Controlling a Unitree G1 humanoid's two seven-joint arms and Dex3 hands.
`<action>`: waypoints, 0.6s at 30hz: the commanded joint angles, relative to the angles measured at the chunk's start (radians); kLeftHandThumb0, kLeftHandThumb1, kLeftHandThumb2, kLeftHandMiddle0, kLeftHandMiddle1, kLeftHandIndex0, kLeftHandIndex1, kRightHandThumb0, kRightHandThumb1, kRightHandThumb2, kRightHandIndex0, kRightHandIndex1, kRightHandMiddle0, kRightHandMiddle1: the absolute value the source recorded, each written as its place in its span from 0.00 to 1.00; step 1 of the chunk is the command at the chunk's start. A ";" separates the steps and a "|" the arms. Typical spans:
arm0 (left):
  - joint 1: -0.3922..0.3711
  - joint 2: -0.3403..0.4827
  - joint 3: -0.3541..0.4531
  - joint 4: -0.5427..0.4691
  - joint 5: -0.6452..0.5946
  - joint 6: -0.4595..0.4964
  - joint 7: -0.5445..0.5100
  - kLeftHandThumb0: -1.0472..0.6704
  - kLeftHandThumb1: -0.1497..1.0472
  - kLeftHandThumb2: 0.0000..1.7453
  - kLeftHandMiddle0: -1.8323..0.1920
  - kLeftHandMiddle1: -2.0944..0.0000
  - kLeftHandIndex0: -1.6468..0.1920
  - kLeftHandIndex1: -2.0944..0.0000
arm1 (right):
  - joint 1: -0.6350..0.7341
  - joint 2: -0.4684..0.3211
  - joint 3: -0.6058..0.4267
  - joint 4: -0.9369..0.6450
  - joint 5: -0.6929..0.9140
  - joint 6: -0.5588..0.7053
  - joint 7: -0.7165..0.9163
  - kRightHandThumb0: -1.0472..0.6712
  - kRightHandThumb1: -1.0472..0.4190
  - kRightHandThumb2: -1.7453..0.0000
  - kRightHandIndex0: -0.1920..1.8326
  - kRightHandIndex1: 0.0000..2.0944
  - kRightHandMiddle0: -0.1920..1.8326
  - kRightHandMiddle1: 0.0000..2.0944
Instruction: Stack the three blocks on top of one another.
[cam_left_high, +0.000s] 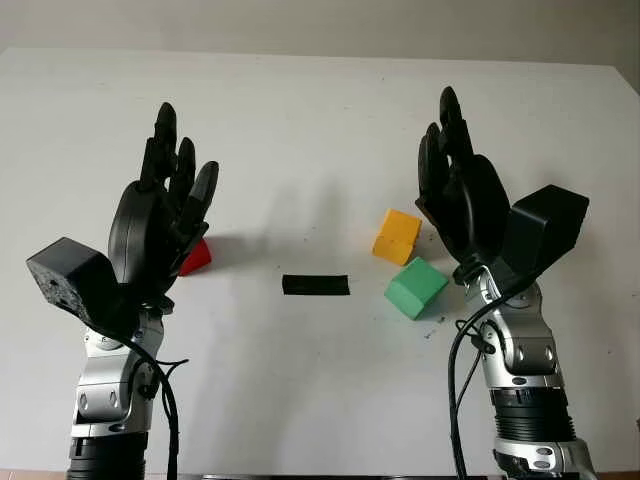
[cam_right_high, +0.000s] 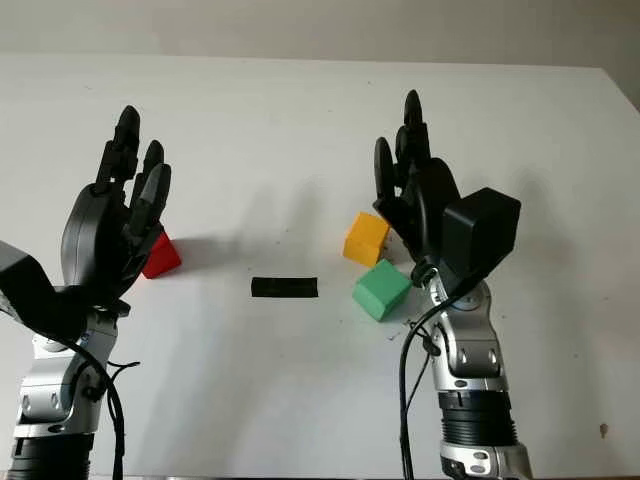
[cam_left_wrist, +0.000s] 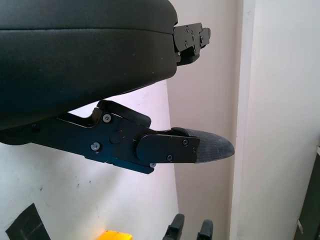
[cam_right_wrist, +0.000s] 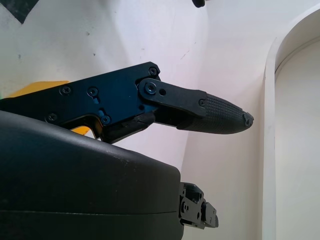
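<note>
Right of the tabletop's middle, the yellow block (cam_left_high: 396, 236) and the green block (cam_left_high: 415, 287) sit just beside each other, the yellow one nearer the far edge and the green one nearer the front edge. Both are small matte cubes with crisp edges, each turned at an angle to the table's edges. I cannot tell whether their corners touch. The red block (cam_left_high: 194, 257) lies well apart from them toward the left edge, partly hidden behind the left hand, so only a wedge of its matte face shows.

Between the red block and the other two, a flat black strip (cam_left_high: 316, 285) that looks like tape lies on the surface.

The right hand (cam_left_high: 458, 190) is raised above the tabletop just beside the yellow and green blocks, open and holding nothing; its shell is smooth black plastic, and one finger (cam_right_wrist: 216, 115) has a ribbed, rounded tip. The left hand (cam_left_high: 165, 210) is raised in front of the red block, also open and holding nothing.

The white table (cam_left_high: 300, 120) is smooth and matte, with a few faint specks.
</note>
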 joint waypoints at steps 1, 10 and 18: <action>0.023 -0.001 -0.004 -0.019 -0.001 0.004 -0.001 0.25 1.00 0.19 0.97 0.98 0.97 0.97 | 0.013 0.002 -0.002 -0.026 0.008 -0.007 0.000 0.19 0.00 0.62 0.00 0.00 0.00 0.00; 0.012 -0.009 0.000 0.001 -0.024 0.021 -0.007 0.26 1.00 0.17 0.96 0.97 0.97 0.98 | 0.015 0.010 -0.002 -0.020 0.018 0.001 -0.005 0.19 0.00 0.62 0.00 0.00 0.00 0.00; -0.006 0.071 0.036 -0.052 0.052 -0.015 0.015 0.28 1.00 0.15 0.89 0.95 0.92 0.96 | -0.003 0.002 -0.004 0.001 0.020 -0.009 0.003 0.19 0.00 0.63 0.00 0.00 0.00 0.00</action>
